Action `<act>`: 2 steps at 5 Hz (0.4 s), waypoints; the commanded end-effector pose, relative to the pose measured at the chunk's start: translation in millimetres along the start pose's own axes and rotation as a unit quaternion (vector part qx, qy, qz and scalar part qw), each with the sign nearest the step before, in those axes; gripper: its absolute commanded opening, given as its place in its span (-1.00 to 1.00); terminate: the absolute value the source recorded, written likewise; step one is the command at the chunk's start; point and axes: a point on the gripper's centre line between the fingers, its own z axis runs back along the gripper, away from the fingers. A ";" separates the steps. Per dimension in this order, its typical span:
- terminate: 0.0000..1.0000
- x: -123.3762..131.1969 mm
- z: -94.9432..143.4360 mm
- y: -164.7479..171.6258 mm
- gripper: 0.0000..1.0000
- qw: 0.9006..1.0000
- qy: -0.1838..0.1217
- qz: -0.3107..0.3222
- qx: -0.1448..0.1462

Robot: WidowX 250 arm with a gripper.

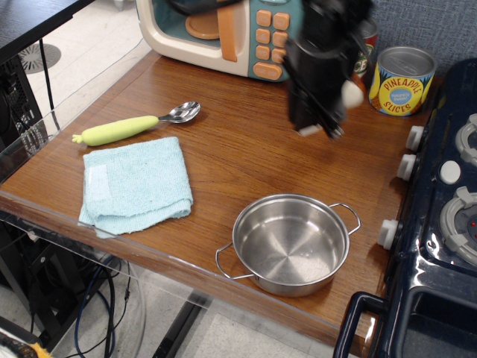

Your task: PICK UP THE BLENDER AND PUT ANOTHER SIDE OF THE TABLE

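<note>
A: Scanning from the near edge: a steel pot (291, 242) is noted on the bench (238, 149), with a folded blue cloth (136, 185) and a green-handled spoon (134, 125) lying to the left.

B: Farther back, the end effector (322, 128) is seen raised above the bench, right of centre, pinched on the blender (350, 93), whose cream bulb is visible at its side. The image is blurred.

A: The blender is judged light, stiff and smooth plastic; slipping is possible. A hold on the stubby shaft beside the bulb is judged best.

B: Behind, the toy microwave (223, 33) and pineapple can (402, 80) are recorded.
</note>
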 end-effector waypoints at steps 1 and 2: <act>-1.00 26.6 -8.7 -9.1 -1.00 1.000 -0.010 -0.024 0.015; -1.00 27.6 -16.4 -8.3 -1.00 1.000 0.004 -0.017 0.011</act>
